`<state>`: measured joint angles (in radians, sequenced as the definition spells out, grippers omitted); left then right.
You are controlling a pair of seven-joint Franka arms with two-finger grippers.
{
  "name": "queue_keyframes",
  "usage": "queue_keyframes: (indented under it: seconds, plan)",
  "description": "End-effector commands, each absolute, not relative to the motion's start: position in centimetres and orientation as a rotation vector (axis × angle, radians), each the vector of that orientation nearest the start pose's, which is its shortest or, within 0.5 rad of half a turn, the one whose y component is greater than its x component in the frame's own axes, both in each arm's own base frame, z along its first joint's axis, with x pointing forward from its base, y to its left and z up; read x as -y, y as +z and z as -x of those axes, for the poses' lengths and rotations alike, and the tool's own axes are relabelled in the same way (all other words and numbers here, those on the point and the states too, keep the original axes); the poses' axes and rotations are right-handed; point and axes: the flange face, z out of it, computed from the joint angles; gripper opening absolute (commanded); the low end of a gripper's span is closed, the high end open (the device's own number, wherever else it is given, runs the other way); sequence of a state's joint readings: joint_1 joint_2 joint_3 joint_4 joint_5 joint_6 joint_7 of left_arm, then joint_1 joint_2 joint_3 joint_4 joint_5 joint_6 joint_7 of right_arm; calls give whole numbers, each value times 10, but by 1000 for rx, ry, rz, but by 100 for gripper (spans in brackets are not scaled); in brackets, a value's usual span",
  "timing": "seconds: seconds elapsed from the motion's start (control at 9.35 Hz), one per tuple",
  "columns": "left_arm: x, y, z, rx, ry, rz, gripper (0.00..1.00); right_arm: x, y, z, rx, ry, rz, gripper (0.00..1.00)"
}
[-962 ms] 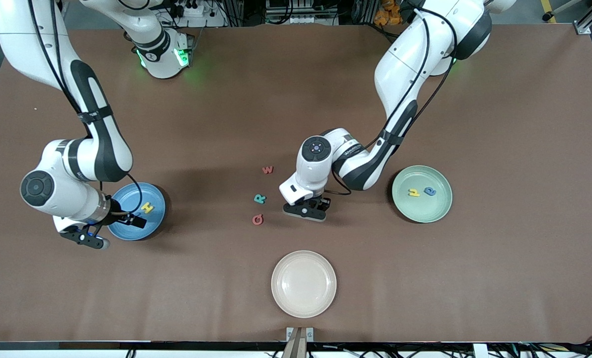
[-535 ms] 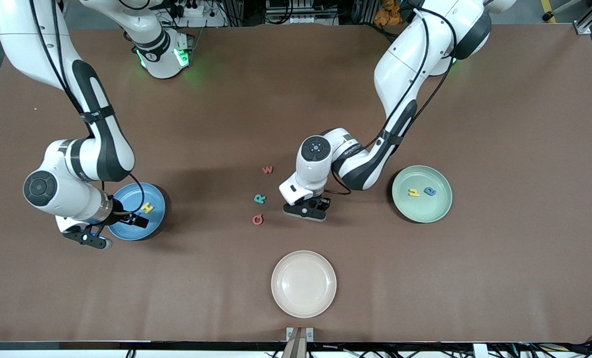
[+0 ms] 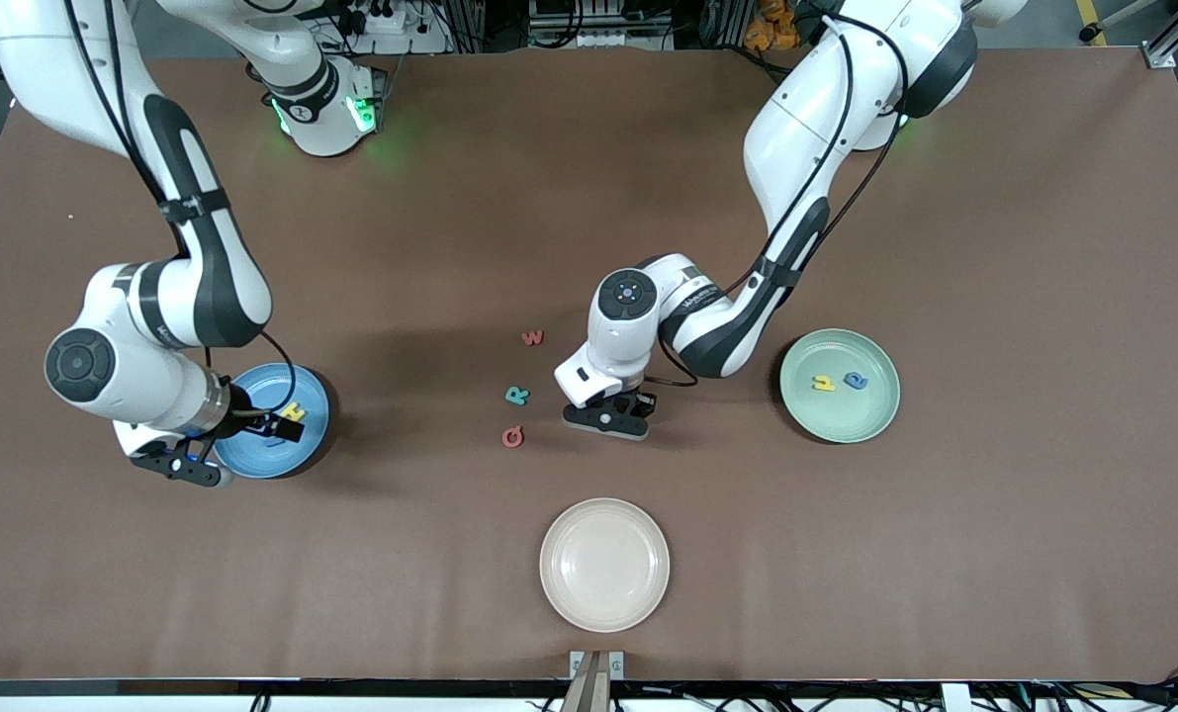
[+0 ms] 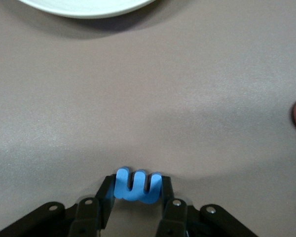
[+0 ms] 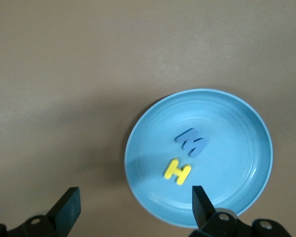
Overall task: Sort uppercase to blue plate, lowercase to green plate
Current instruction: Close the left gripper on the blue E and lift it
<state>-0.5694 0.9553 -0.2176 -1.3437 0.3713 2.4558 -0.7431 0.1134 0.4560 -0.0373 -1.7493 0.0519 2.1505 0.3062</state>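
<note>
From my console, the green plate [image 3: 840,386] sits toward the left arm's end from my left gripper [image 4: 137,197], pinching the blue m [image 4: 137,185] at table level, while the right gripper [image 5: 133,207] hangs open above the blue plate [image 5: 246,148].

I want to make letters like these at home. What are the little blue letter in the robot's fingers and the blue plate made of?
The blue letter looks like soft matte foam: thick, flat-cut, rounded edges, no shine. It sits between the left gripper fingers. The blue plate looks like smooth hard plastic or glazed ceramic, I can't tell which: faint rings, slight sheen.
</note>
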Motion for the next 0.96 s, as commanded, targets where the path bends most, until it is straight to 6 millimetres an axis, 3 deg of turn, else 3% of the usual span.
queue_keyframes:
  seconds: [0.0,0.11,0.32,0.64,0.86]
  plan:
    - [503,167,-560,-295,-316,3164,33,-66,325,-642,-393,113,3096,100]
    - [499,167,-561,-292,-284,3142,28,-76,327,-640,-367,116,3100,100]
    - [477,180,-582,-291,-291,3139,28,-84,331,-638,-347,121,3103,100]
    - [453,196,-597,-328,-156,3152,28,-96,335,-641,-358,103,3100,100]
    - [428,217,-608,-360,-20,3170,27,-127,338,-639,-362,93,3101,100]
